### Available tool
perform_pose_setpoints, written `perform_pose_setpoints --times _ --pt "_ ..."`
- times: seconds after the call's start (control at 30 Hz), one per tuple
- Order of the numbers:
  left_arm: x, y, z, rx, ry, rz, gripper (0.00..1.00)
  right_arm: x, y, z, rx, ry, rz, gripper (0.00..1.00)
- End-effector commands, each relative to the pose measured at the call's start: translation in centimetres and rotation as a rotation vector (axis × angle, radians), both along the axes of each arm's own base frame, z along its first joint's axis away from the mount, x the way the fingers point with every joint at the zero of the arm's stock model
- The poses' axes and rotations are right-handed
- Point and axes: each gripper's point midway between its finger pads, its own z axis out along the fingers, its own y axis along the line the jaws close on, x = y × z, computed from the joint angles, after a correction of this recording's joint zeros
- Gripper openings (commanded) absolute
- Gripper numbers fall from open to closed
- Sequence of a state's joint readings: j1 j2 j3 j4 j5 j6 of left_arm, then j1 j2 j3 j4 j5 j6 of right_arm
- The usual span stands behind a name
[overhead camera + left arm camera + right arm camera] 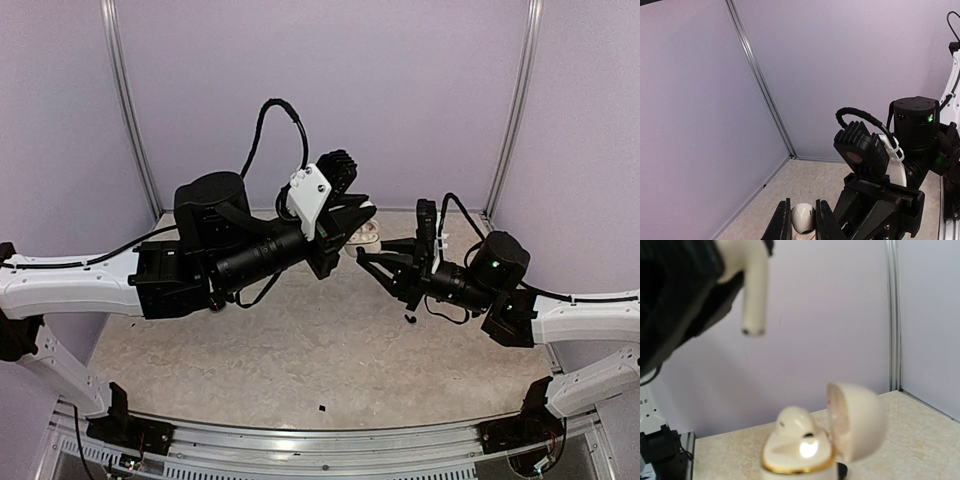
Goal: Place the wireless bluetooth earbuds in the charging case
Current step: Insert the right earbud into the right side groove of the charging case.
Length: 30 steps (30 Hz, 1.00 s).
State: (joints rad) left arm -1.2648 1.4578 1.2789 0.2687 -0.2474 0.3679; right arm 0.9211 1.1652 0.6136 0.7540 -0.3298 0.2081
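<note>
The small glossy plastic earbud [754, 285] is white, the rounded hinged charging case [857, 422] cream with a thin gold band, the flat tabletop [300, 350] mottled beige like stone, the panel walls [400, 100] pale lilac

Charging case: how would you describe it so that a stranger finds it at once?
Look between the right gripper's fingers, held up over the table. The charging case is there: a small white shell with a gold rim, lid open, one white earbud seated inside.
</note>
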Motion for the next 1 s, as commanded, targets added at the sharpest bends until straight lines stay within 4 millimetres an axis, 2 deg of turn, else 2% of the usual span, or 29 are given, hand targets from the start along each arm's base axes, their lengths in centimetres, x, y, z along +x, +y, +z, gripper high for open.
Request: perform_pose_setpoints --times 0.0,0.37,0.97 --pt "-0.3 0.3 0.0 -0.002 -0.012 0.002 0.07 -0.8 -0.4 2.1 0.060 -0.017 0.015 0.00" --pt "0.2 -0.7 -2.2 0.043 -0.005 0.014 0.06 -0.9 -0.5 2.7 0.083 -0.003 0.022 0.00" --pt "0.7 -1.8 -4.0 0.081 0.005 0.026 0.05 -1.4 -0.4 3.4 0.094 -0.021 0.052 0.00"
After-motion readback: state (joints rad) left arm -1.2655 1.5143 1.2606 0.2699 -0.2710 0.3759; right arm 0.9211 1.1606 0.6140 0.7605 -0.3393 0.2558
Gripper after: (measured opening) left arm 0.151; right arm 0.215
